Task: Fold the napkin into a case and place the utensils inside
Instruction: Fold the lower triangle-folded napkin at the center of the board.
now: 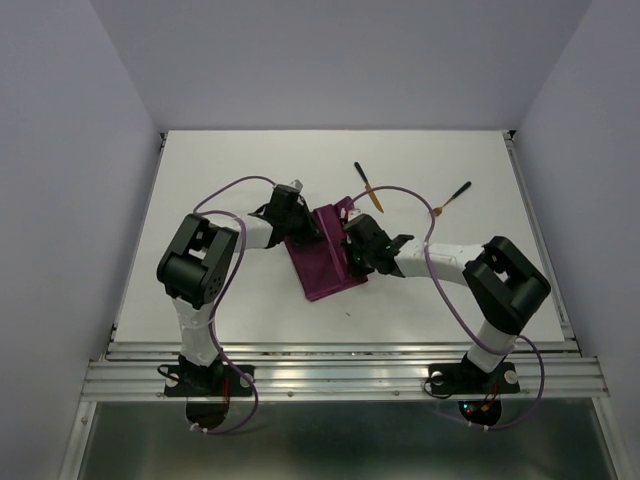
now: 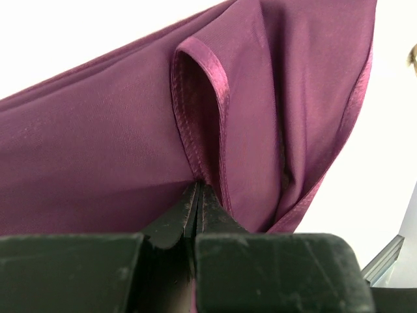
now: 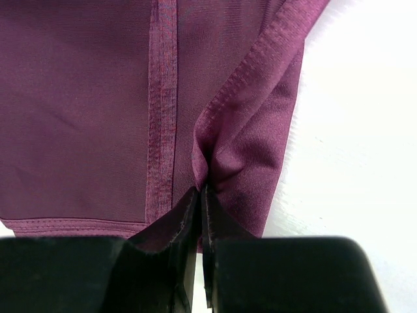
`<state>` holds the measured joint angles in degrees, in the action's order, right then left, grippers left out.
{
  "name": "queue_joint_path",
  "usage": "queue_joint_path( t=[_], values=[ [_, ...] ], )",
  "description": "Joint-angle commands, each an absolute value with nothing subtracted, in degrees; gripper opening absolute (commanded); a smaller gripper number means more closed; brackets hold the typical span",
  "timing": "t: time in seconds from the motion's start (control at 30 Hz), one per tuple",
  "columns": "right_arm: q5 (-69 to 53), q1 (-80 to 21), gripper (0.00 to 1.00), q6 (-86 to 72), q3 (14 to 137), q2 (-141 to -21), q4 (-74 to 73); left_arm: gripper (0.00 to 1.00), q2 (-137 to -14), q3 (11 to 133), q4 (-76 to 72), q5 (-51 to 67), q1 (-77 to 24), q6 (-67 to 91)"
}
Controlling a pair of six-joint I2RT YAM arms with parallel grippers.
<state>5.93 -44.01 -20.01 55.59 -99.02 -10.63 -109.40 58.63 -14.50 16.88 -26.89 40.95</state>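
The magenta-purple napkin lies partly folded in the middle of the table, between both arms. My left gripper is shut on a pinched fold of its hem at the cloth's left upper side. On the cloth's right edge my right gripper is shut too, bunching it into a ridge. Two utensils with black handles and gold ends lie on the table beyond the napkin: one just behind it, the other further right.
White side walls stand close on both sides of the white table. A metal rail runs along the near edge by the arm bases. Purple cables loop from both arms over the table.
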Motion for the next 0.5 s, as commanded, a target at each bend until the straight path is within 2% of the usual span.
queue_joint_path(
  t=[0.0, 0.47],
  values=[
    [3.96, -44.65, 0.11, -18.63, 51.68, -99.05, -6.25, 0.06, -104.59, 58.45, -9.58, 16.61, -25.67, 39.29],
    [2.46, -44.65, 0.10, -18.19, 49.48, -100.11, -2.72, 0.06, -104.85, 57.57, -16.86, 23.81, -25.58, 42.36]
  ],
)
